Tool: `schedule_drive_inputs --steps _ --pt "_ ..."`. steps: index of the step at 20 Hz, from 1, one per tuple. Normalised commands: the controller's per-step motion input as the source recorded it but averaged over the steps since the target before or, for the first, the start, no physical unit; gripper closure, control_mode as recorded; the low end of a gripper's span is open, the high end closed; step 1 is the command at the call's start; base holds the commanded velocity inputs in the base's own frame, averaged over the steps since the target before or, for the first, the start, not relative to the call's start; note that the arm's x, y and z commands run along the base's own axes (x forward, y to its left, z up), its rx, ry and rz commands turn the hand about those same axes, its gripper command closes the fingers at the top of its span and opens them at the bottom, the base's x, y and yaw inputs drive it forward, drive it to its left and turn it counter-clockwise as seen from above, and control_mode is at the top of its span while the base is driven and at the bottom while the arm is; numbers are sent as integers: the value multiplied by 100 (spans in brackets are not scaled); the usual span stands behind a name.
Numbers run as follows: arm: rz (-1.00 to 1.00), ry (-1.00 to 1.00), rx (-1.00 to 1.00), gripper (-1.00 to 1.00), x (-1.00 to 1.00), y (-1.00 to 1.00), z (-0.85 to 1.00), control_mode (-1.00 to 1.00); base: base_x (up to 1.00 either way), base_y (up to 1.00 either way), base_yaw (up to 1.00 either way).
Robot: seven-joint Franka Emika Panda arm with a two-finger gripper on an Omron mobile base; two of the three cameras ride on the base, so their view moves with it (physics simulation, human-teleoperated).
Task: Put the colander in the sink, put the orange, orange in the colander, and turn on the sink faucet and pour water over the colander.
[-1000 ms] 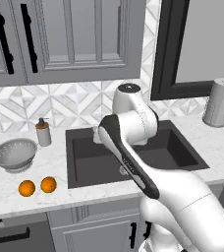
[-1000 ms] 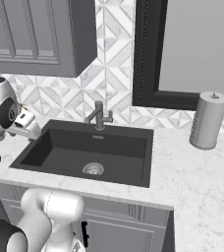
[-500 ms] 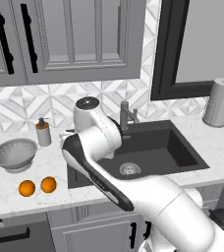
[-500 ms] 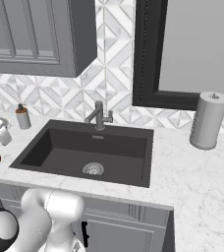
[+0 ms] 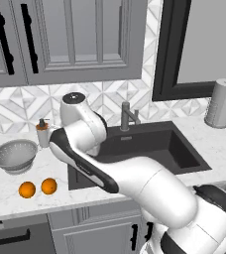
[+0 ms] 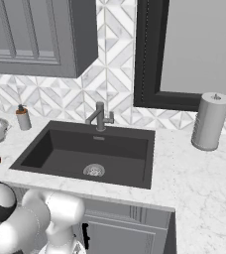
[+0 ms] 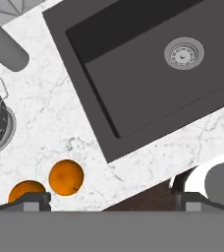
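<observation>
End effector (image 7: 110, 199) stands wide open and holds nothing, looking down over the marble desk (image 7: 60, 128) at the left edge of the sink (image 7: 153, 74). Colander (image 5: 14, 155) sits on the desk left of the sink beside the soap dispenser (image 5: 42, 133), with 2 oranges (image 5: 49, 186) (image 5: 27, 189) side by side in front of it, near the desk's front edge. Judged progress is nil: the sink holds no colander, the sink faucet (image 5: 128, 116) shows no water, and all 3 steps remain, the colander pickup appearing to be next.
</observation>
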Motion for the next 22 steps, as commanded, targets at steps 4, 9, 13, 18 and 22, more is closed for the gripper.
schedule_drive_inputs --steps 4,9,13,18,22 --pt "3 0 12 -100 31 0 -24 -100 0 0 0" --pt "2 0 6 -100 14 5 -32 -100 0 0 0" --pt "3 0 3 -100 18 23 -28 -100 0 0 0" --pt "5 9 1 -100 8 46 -18 -100 0 0 0" --pt "0 6 0 -100 11 56 -5 -100 0 0 0"
